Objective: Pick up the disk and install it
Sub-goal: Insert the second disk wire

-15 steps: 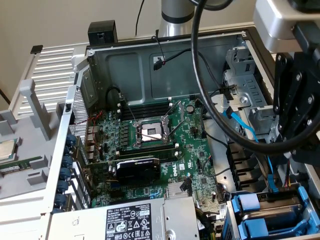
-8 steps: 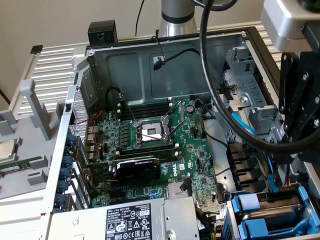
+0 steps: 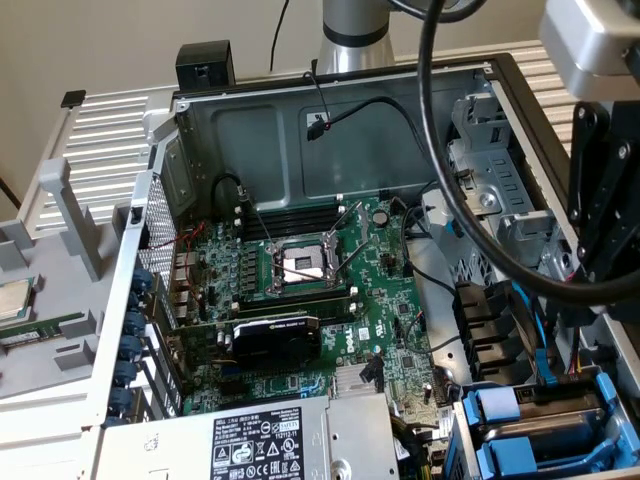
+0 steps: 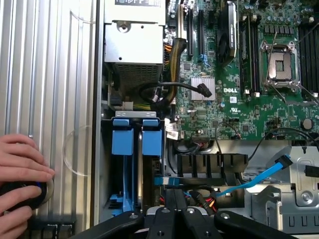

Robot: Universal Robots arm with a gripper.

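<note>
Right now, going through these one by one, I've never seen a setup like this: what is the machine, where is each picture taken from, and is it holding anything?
This is one robot arm working over an opened computer case lying on its side. The exterior view comes from a camera off the arm: you see the green motherboard, the grey power-supply box and, at that view's right, the arm's dark gripper hanging above the drive bays. The wrist view looks down from the arm itself; the black gripper has its fingers shut, with nothing visibly between them. Just beyond it are two blue drive carriers seated in their bay. A person's hand rests on a round black object on the ribbed metal surface beside the case.
</note>
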